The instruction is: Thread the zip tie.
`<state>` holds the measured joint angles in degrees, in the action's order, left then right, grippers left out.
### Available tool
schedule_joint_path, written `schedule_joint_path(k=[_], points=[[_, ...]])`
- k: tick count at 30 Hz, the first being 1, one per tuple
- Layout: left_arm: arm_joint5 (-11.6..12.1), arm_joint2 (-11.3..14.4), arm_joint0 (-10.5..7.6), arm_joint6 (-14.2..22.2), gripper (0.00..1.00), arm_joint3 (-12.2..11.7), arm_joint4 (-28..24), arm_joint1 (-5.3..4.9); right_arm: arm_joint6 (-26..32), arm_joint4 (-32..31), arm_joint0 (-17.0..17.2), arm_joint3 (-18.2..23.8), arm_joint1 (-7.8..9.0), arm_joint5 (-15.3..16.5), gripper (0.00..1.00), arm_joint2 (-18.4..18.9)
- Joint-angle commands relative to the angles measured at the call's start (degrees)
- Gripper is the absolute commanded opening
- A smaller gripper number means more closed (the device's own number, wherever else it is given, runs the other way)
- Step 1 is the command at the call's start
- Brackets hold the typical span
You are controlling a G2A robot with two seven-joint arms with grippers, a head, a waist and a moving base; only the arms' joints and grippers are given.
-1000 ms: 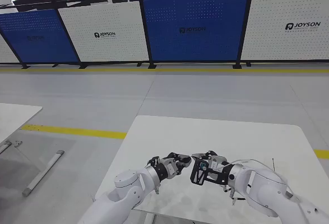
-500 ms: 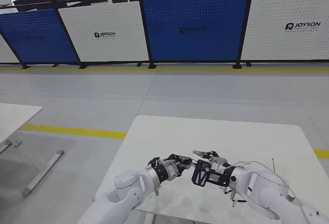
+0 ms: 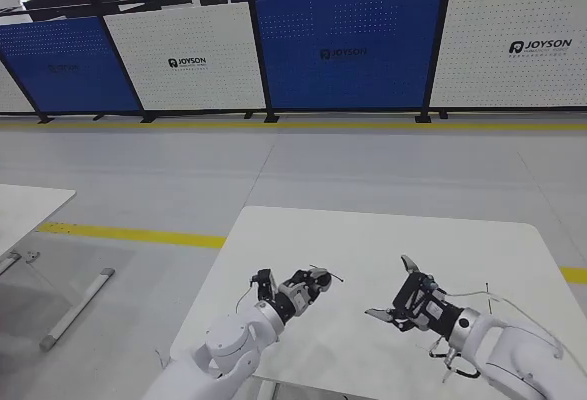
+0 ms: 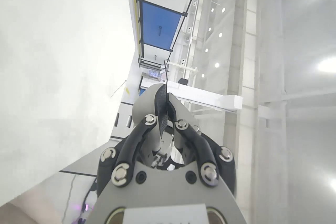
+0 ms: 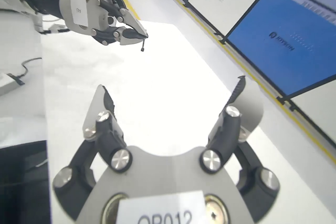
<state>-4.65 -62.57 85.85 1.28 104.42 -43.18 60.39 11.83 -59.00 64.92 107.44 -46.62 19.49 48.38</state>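
The zip tie (image 4: 166, 72) is a thin black strip pinched between the pads of my left gripper (image 4: 166, 95), which is shut on it. A short end pokes out past the fingertips. In the top view the left gripper (image 3: 314, 283) hovers over the near middle of the white table (image 3: 393, 235), with the zip tie (image 3: 330, 274) sticking out to the right. The right wrist view shows the left gripper (image 5: 140, 35) with the zip tie's small head (image 5: 142, 48) hanging below it. My right gripper (image 5: 170, 84) is open and holds nothing. In the top view it (image 3: 395, 290) sits well to the right of the left gripper, facing it.
A thin black upright piece (image 3: 487, 291) and loose cables (image 3: 443, 360) lie near the right arm. A second white table (image 3: 13, 210) stands far left across the floor. Blue and white partition panels (image 3: 348, 55) line the back.
A second ago the two grippers met at the table's near middle. The right gripper has since pulled away to the right and opened; the left still holds the zip tie.
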Motion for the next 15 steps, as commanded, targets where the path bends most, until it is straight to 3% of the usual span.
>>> schedule_joint_path(k=[1, 9, 12, 15], points=[[1.1, 0.49, 0.33, -0.33, 0.0, -0.19, 3.25, 0.05, -0.08, -0.92, -0.06, -0.04, -0.02, -0.01, 1.0, -0.06], [1.2, 0.55, 0.39, -0.36, 0.0, -0.2, 3.55, 0.05, -0.2, -0.53, 0.11, -0.11, -0.05, -0.03, 1.0, -0.08], [1.57, 0.55, 0.35, -0.51, 0.0, -0.3, 3.87, 0.1, -4.0, 8.88, 0.76, -0.5, -0.45, -0.01, 1.0, -1.31], [4.12, 0.69, 0.49, -1.0, 0.0, -0.77, 7.11, 0.23, -4.53, 18.64, -1.1, -2.29, -0.33, -0.01, 1.0, -3.81]])
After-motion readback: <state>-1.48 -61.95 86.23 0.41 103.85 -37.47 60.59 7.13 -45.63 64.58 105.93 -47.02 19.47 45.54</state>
